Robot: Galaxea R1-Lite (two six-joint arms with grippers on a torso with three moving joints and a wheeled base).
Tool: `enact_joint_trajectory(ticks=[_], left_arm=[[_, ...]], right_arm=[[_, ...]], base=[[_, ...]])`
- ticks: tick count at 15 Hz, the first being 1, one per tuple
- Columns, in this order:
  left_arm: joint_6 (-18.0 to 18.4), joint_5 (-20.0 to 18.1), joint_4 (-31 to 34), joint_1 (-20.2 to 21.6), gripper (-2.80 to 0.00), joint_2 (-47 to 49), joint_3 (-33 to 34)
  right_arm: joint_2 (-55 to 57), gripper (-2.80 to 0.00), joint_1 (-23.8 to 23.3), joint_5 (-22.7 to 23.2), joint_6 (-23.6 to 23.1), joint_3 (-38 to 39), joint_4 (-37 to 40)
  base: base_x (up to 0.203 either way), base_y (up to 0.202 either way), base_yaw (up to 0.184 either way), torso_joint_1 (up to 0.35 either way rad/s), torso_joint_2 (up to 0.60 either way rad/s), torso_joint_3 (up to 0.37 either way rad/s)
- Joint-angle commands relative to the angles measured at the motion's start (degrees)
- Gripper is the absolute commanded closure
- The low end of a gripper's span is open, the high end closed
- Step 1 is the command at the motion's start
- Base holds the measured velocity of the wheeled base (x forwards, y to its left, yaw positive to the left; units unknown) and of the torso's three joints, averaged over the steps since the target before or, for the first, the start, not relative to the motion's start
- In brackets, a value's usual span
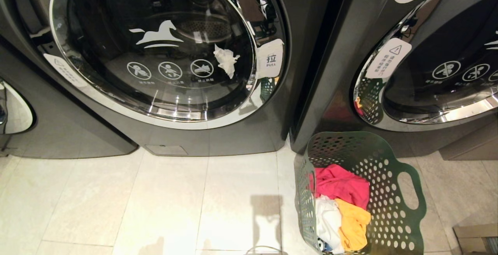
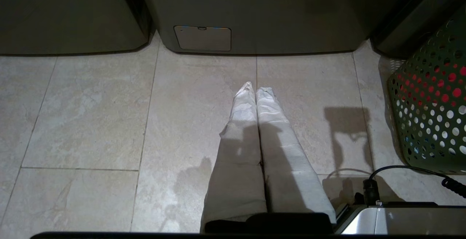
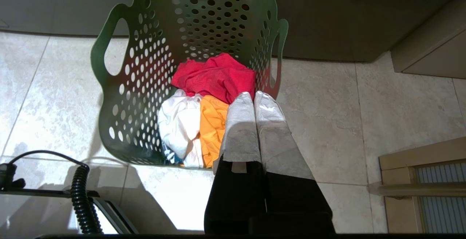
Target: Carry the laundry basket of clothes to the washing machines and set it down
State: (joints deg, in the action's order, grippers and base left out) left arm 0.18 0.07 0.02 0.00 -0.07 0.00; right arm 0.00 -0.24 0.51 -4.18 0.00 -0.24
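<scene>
The dark green perforated laundry basket (image 1: 393,208) stands on the tiled floor right in front of the washing machines (image 1: 163,60), at the gap between two of them. Inside lie the clothes (image 1: 342,204): a pink-red piece, a white one and a yellow-orange one. In the right wrist view the basket (image 3: 145,86) and clothes (image 3: 214,78) sit below my right gripper (image 3: 253,94), which is shut, empty and hangs above the basket's near right side. My left gripper (image 2: 255,87) is shut and empty over bare floor, with the basket (image 2: 429,108) off to one side.
A white scrap of tissue (image 1: 226,60) clings to the left machine's round door. A second machine (image 1: 435,60) stands to the right. A wooden frame (image 3: 422,184) and a cardboard box corner (image 1: 476,239) lie right of the basket. My base's edge and black cable (image 2: 400,184) show low down.
</scene>
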Motion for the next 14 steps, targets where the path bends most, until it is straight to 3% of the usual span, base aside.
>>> enact_joint_trajectory(ticks=[1,14], left_arm=[[-0.01,0.01,-0.01,0.0,0.0,0.07,0.0],[-0.01,0.01,0.06,0.0,0.0,0.07,0.0]], right_arm=[[0.09,0.0,-0.02,0.02,-0.04,0.0,-0.02],[0.09,0.0,-0.02,0.02,-0.04,0.0,-0.02]], base=[[0.0,0.0,0.0,0.0,0.0,0.0],[0.0,0.0,0.0,0.0,0.0,0.0]])
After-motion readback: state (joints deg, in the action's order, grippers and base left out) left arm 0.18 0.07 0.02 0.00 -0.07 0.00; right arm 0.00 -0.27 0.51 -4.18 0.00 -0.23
